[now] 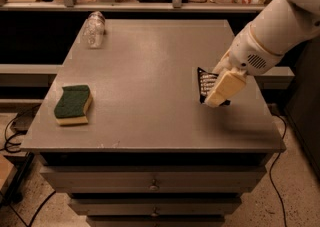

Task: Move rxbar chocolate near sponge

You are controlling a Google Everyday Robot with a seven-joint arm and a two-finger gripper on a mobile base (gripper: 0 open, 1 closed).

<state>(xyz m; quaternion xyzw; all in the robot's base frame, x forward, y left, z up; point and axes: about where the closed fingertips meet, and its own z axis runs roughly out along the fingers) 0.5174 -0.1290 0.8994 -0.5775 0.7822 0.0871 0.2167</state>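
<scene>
The rxbar chocolate (204,82) is a black wrapper with white text, in the air above the right part of the grey table (150,71), partly covered by my gripper. My gripper (215,96) reaches down from the white arm at the upper right and is around the bar, one cream finger (225,87) in front of it. The bar looks held and slightly tilted. The sponge (73,104), green top over yellow foam, lies flat near the table's front left, far from the bar.
A clear plastic bottle (93,28) lies on its side at the table's back left. Drawers (155,183) sit under the tabletop. Shelves with bags and packages stand behind the table. Cables lie on the floor at left and right.
</scene>
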